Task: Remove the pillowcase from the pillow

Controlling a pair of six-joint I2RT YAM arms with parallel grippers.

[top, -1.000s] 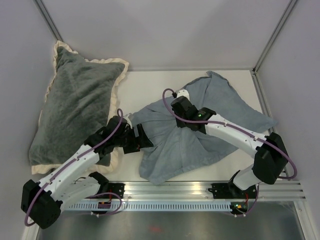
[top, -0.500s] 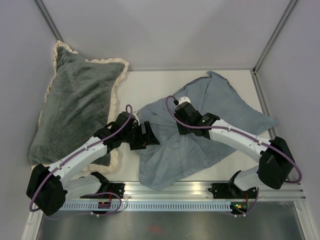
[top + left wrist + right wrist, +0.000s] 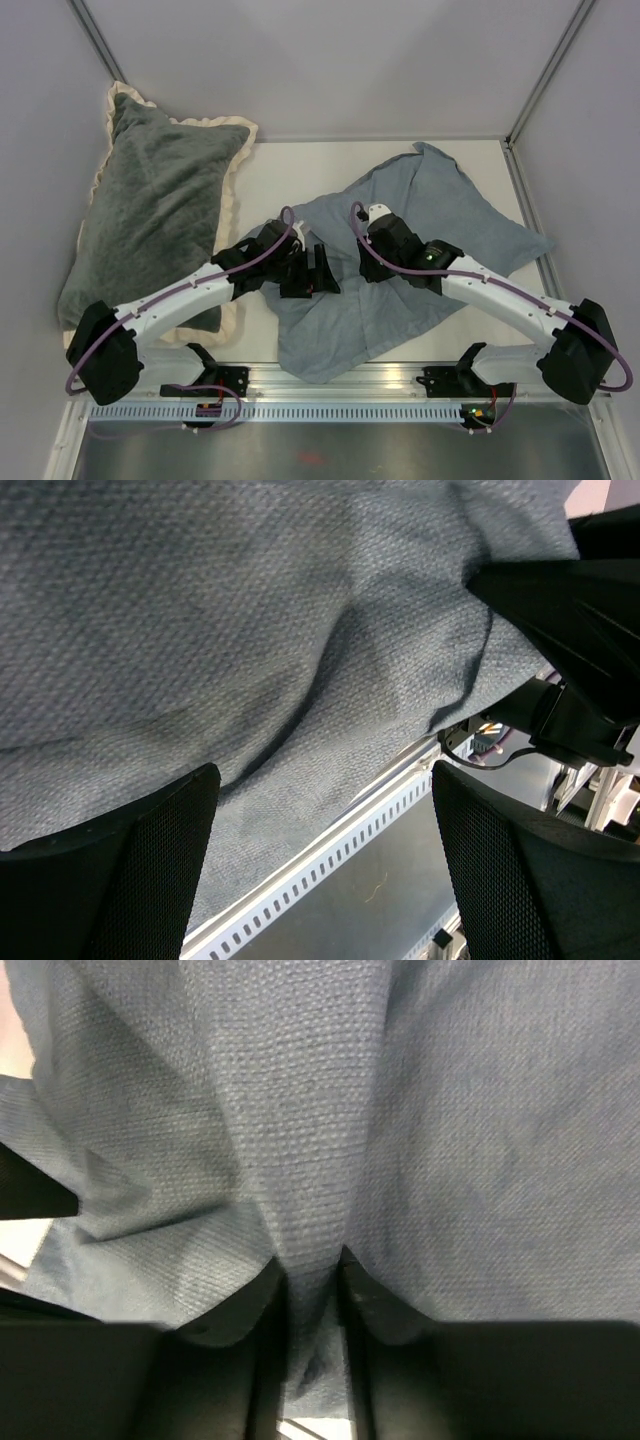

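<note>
Item 1, pillowcase [image 3: 450,215]: grey-blue cloth, rumpled, lying right of centre on the white surface [image 3: 290,170]. Its near corner reaches the rail [image 3: 400,380] at the front edge. I see only plain grey-blue weave, and whatever it covers is hidden from me.

Item 2, left claw [image 3: 318,275]: over the cloth's left part. On my left wrist view its fingers [image 3: 120,870] stand wide apart with nothing held between them. I cannot tell whether they touch the cloth.

Item 3, right claw [image 3: 370,265]: at the cloth's middle, near the left claw. On my right wrist view it [image 3: 310,1270] is pinched tight on a raised ridge of pillowcase.

Item 4, dark pillow [image 3: 150,200]: grey plush with a cream ruffle, at far left. The left arm crosses its near corner.
</note>
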